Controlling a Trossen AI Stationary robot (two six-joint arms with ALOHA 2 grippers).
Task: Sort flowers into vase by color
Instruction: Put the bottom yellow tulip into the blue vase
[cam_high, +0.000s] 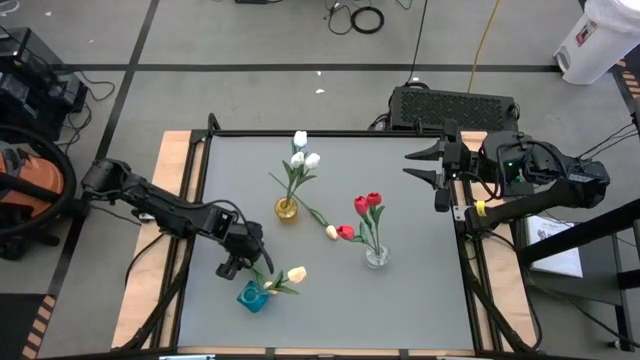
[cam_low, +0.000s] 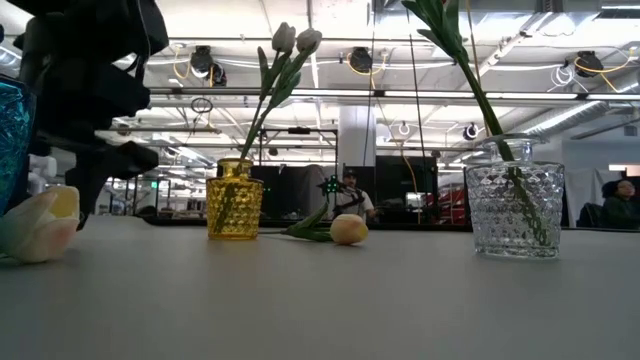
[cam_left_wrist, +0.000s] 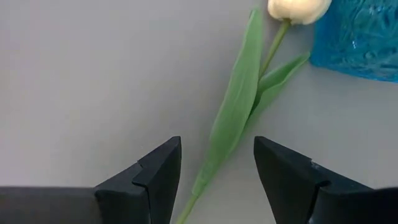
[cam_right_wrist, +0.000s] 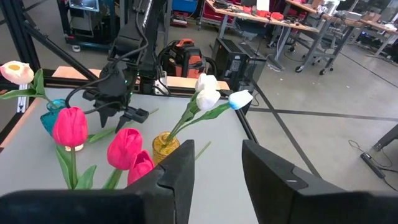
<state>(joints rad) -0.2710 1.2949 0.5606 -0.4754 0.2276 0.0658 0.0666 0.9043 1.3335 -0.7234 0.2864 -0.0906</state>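
Note:
A pale yellow tulip (cam_left_wrist: 239, 106) lies flat on the table beside the blue vase (cam_high: 252, 296), its head (cam_low: 40, 225) next to the vase. My left gripper (cam_left_wrist: 217, 168) is open and points steeply down, one finger on each side of the tulip's lower stem and apart from it. Another pale tulip (cam_right_wrist: 15, 71) stands in the blue vase. White tulips (cam_high: 300, 155) stand in the yellow vase (cam_high: 287, 209), and red tulips (cam_high: 367, 203) in the clear glass vase (cam_high: 376, 255). My right gripper (cam_high: 440, 175) hangs open and holds nothing, high over the table's right edge.
One more pale tulip (cam_high: 331, 232) lies on the table between the yellow and clear vases, its stem running toward the yellow vase. The grey tabletop (cam_high: 400, 310) is bare along its near right part. A black box (cam_high: 455, 105) sits behind the far edge.

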